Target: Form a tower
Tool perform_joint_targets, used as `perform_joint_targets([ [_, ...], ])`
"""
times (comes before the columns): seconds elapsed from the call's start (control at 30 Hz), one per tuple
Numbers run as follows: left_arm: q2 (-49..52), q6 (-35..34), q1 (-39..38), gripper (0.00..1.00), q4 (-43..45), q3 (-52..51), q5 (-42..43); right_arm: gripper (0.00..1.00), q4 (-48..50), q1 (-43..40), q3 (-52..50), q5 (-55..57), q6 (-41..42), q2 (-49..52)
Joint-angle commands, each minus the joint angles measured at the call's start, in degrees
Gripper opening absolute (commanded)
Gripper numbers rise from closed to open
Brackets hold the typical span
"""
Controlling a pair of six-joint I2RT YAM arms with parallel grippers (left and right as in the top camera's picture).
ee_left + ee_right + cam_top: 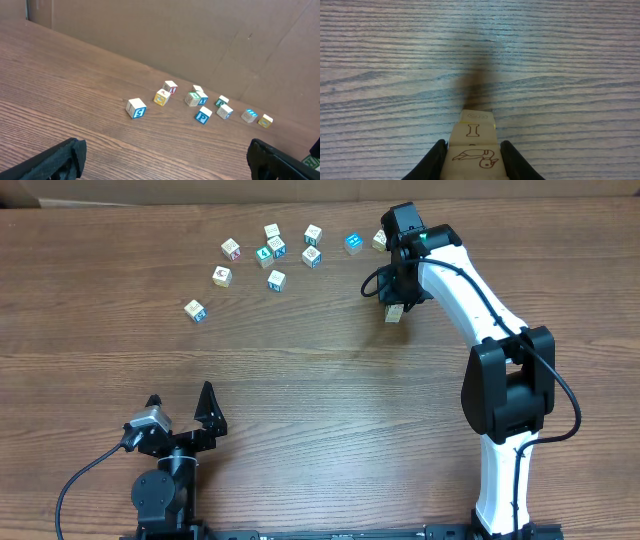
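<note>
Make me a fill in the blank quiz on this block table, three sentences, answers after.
1. The right gripper has a finger on each side of the tower; the cube just past the flanked one shows the letter ___.
2. The left gripper stands ___ and holds nothing.
3. The loose cubes all lie on the robot's ___ of the tower.
Missing words: I; open; left.

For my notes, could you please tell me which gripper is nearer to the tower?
Right. The right gripper straddles the tower; the left gripper sits far off across the table.
</note>
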Motion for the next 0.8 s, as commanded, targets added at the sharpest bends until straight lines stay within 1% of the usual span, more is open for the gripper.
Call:
perform_joint_targets([
  [0.0, -0.46, -0.37, -0.17, 0.99, 0.11, -0.20, 0.28, 0.30, 0.22, 0.04, -0.22, -0.24, 0.17, 0.42],
  [0.07, -0.46, -0.37, -0.17, 1.00, 0.11, -0.20, 0.28, 0.37, 0.24, 0.04, -0.22, -0.24, 0.17, 0.42],
  [0.13, -0.46, -0.37, -0.17, 0.99, 0.11, -0.20, 0.28, 0.40, 0.24, 0.04, -0.22, -0.26, 0.17, 0.42],
  [0.17, -0.44, -0.37, -0.17, 1.00, 0.11, -0.20, 0.28, 0.45, 0.24, 0.04, -0.22, -0.26, 0.17, 0.42],
  [0.2, -0.46, -0.37, -0.17, 0.99, 0.11, -0.20, 0.28, 0.54, 0.26, 0.04, -0.22, -0.26, 0.17, 0.42],
  [0.33, -0.46, -0.37, -0.17, 0.99, 0.11, -0.20, 0.28, 0.77, 0.72, 0.04, -0.20, -0.26, 0.17, 0.42],
  [0.5, -0.44, -0.37, -0.17, 1.00, 0.11, -0.20, 0.28, 0.84, 1.22, 0.04, 1.97, -0.35, 0.17, 0.31],
  [0.77, -0.44, -0.37, -0.17, 1.00, 0.11, -0.20, 0.28, 0.93, -4.76, -0.87, 13.94, -1.33, 0.17, -1.46],
])
